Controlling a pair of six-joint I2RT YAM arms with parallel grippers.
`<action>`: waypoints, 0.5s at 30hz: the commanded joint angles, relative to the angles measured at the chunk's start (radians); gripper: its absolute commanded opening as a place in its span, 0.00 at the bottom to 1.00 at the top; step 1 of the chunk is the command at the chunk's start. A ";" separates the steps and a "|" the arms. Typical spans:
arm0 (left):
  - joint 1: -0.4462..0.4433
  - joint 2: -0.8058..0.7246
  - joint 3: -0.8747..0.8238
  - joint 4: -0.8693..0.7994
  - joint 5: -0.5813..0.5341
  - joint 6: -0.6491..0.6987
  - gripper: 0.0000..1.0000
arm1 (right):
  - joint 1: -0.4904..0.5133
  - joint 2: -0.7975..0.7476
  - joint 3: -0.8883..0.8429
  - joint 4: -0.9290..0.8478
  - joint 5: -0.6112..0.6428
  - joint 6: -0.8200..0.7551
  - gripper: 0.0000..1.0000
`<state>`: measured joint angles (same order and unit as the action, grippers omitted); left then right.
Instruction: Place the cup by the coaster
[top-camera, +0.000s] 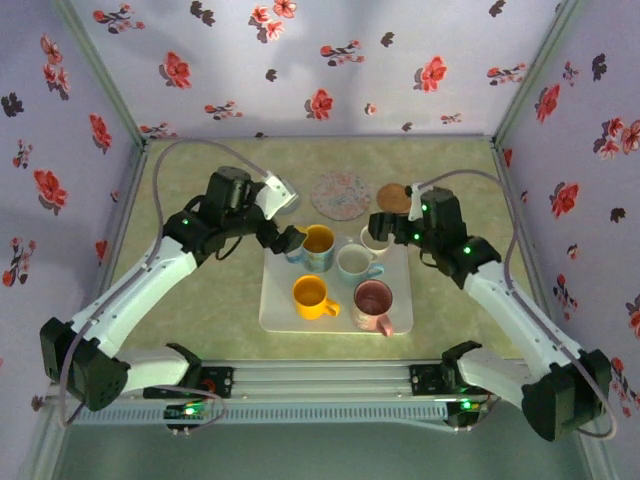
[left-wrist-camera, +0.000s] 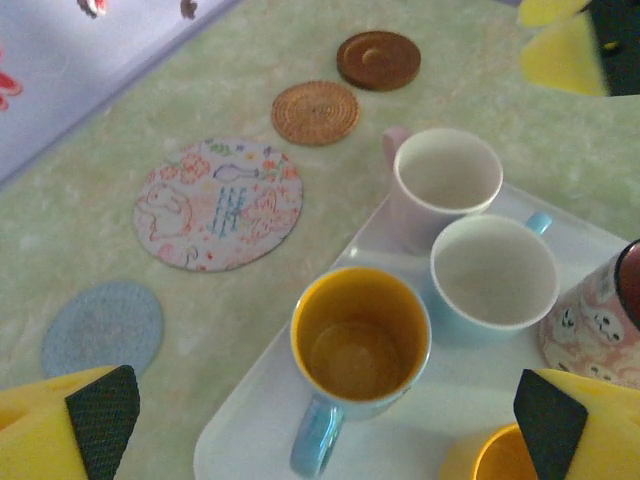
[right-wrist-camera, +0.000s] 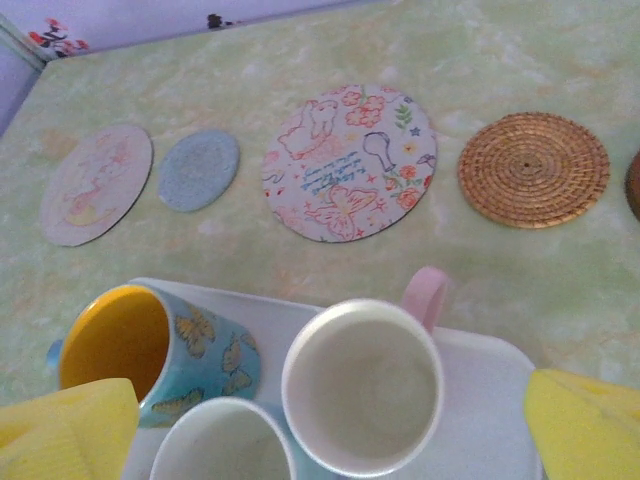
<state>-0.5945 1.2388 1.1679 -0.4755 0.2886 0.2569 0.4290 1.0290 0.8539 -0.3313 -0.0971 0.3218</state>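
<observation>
My right gripper (right-wrist-camera: 328, 425) is opened wide near the white cup with pink handle (right-wrist-camera: 362, 385). The cup stands on the white tray (right-wrist-camera: 490, 365), apart from the round woven coaster (right-wrist-camera: 533, 168). My left gripper (left-wrist-camera: 325, 415) is opened also.

Top external: high behind the arm bases, tilted down and forward; far out, covering the whole pale green counter (top-camera: 230, 300) up to the flowered back wall (top-camera: 330, 60); left wrist: close above the white rectangular tray (left-wrist-camera: 250, 440), looking down across it, back wall in its top left corner; right wrist: close and low at the tray's far edge, facing the back wall; all three share the round flower-print coaster (top-camera: 341, 193) (left-wrist-camera: 218, 203) (right-wrist-camera: 350, 163), yellow-lined butterfly mug (top-camera: 318, 245) (left-wrist-camera: 360, 335) (right-wrist-camera: 150, 350) and pink-handled white mug (top-camera: 375, 238) (left-wrist-camera: 448, 175) (right-wrist-camera: 362, 385); both wrist views share the woven wicker coaster (left-wrist-camera: 315, 112) (right-wrist-camera: 533, 168) and small blue round coaster (left-wrist-camera: 102, 326) (right-wrist-camera: 199, 170)
</observation>
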 joint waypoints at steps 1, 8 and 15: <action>0.029 -0.036 -0.017 -0.087 0.026 0.049 0.99 | 0.037 -0.085 -0.083 0.165 0.039 0.000 1.00; 0.058 -0.026 -0.062 -0.114 0.097 0.087 1.00 | 0.090 -0.186 -0.193 0.149 0.006 -0.057 1.00; 0.062 0.004 -0.107 -0.122 0.134 0.142 1.00 | 0.121 -0.219 -0.273 0.165 -0.009 -0.011 1.00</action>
<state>-0.5426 1.2266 1.0855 -0.5732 0.3805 0.3485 0.5354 0.8310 0.6144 -0.2031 -0.0948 0.2901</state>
